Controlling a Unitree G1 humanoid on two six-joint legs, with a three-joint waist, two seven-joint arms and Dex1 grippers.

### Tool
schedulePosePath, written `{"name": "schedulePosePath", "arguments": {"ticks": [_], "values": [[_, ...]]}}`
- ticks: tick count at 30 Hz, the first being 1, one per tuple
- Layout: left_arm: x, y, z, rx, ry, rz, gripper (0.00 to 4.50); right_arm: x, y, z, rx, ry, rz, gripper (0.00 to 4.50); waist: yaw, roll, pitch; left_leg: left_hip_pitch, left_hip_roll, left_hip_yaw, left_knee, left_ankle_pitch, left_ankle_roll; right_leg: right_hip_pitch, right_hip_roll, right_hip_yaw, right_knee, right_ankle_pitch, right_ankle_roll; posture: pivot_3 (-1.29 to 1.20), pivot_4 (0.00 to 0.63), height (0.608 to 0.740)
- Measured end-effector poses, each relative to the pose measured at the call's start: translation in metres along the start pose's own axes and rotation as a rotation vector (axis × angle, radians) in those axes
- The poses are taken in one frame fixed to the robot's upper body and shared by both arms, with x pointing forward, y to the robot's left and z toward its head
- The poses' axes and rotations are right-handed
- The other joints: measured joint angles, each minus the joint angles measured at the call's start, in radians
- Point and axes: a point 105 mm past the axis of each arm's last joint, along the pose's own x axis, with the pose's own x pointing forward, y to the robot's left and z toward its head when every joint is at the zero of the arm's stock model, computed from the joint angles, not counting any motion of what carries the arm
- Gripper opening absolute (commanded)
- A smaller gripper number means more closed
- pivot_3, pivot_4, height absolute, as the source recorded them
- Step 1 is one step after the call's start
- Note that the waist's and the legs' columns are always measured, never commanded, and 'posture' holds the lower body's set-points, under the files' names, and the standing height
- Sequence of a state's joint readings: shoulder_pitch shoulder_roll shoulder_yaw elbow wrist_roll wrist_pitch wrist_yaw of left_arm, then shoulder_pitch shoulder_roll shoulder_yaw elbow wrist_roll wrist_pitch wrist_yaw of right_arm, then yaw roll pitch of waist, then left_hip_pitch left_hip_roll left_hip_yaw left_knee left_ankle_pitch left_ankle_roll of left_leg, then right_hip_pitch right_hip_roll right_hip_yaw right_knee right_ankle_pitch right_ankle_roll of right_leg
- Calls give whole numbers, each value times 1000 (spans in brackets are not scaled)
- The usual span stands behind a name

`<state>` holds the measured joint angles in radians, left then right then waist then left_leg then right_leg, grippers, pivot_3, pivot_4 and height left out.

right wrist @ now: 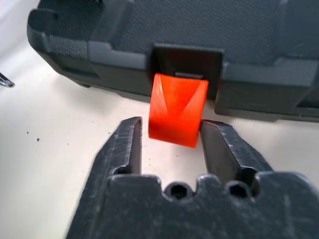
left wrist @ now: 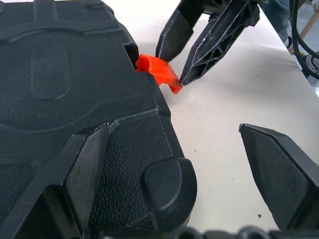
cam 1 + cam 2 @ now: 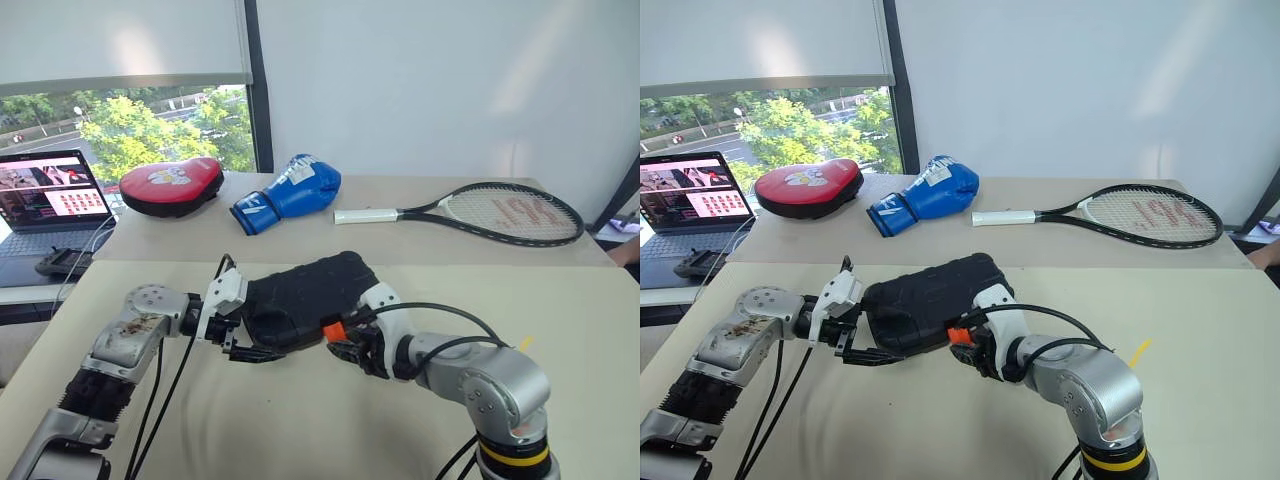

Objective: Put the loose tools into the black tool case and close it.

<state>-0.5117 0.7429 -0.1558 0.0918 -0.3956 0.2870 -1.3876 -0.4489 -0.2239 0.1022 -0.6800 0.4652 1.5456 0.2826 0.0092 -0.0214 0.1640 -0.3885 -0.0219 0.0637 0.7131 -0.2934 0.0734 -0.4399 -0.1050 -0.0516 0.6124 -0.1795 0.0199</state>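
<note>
The black tool case [image 3: 300,295] lies with its lid down on the near table, its orange latch [image 1: 178,114] sticking out from the front edge. My right gripper [image 1: 169,127] is open and straddles the latch: one finger touches its side, the other stands a little off it. My left gripper [image 3: 245,330] is open at the case's left corner, with one finger [image 2: 89,169] over the ribbed lid and the other finger [image 2: 279,174] over bare table beside the case. The loose tools are out of view.
On the far table lie a tennis racket [image 3: 500,212], a blue boxing glove [image 3: 290,193] and a red punch pad [image 3: 172,185]. An open laptop [image 3: 45,195] and a dark controller [image 3: 62,263] sit at the left. A cable runs along each arm.
</note>
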Motion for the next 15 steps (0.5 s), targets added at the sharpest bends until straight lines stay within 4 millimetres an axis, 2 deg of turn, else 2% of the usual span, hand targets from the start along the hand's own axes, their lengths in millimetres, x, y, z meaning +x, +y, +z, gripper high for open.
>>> {"name": "schedulePosePath", "arguments": {"ticks": [1,3,10,13,15], "values": [[0,0,0,0,-1,1,4500,0,0,0,1,0,-2,3946,0,0,0,0,0,0,0,0,0,0,0,0,0,0,0,0,150,740],[0,0,0,-1,-1,2,4500,1,-1,0,9,-3,-20,4463,-1,0,0,0,0,0,0,0,0,0,0,0,0,0,0,0,150,740],[0,-1,0,-1,-3,2,4500,3,-5,-1,18,10,-66,4463,-1,0,0,0,0,0,0,0,0,0,0,0,0,0,0,0,150,740],[0,0,0,-1,-4,3,4500,3,-5,-4,20,28,-73,3737,-1,0,0,0,0,0,0,0,0,0,0,0,0,0,0,0,150,740],[0,-1,0,-1,-4,3,4500,3,-5,-5,20,33,-74,3098,-1,0,0,0,0,0,0,0,0,0,0,0,0,0,0,0,150,740]]}}
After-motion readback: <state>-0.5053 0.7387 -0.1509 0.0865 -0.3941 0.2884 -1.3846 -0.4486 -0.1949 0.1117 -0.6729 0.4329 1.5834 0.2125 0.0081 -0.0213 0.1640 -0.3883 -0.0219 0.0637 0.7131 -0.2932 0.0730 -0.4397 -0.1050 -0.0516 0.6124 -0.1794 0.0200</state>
